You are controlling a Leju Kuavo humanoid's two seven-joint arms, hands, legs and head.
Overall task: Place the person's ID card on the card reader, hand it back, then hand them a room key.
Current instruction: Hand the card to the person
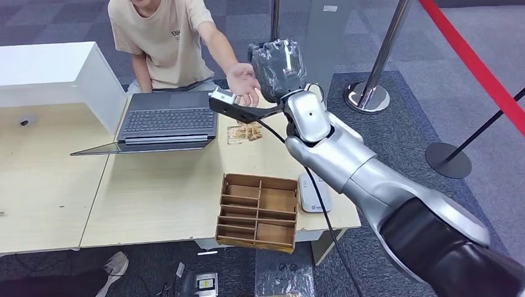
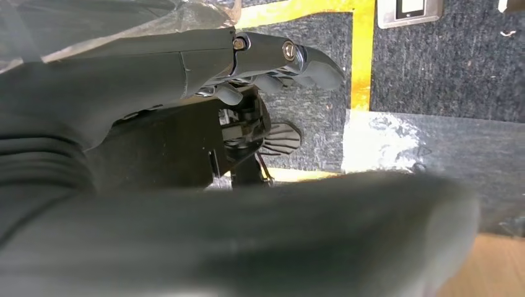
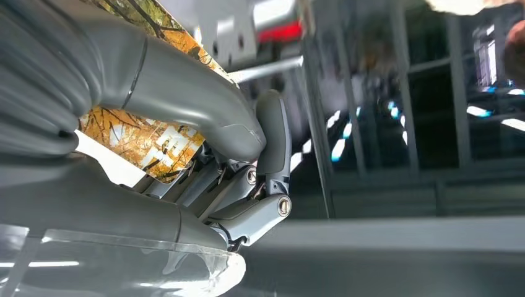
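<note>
My right hand (image 1: 278, 65) is raised over the far side of the table, close beside the person's open hand (image 1: 242, 83), which reaches toward it. In the right wrist view my right hand (image 3: 204, 161) pinches a card printed with autumn trees (image 3: 145, 139) between thumb and fingers. The white card reader (image 1: 312, 197) lies on the table's right edge, partly behind my forearm. More patterned cards (image 1: 243, 132) lie on the table near the laptop. My left hand (image 2: 272, 68) hangs beside my body above the floor, holding nothing, its fingers loosely apart.
An open laptop (image 1: 167, 120) lies flat at the table's far side. A wooden divided tray (image 1: 259, 211) sits at the near edge. A white box (image 1: 56, 71) stands at the far left. Stanchion posts (image 1: 371, 86) with a red belt stand to the right.
</note>
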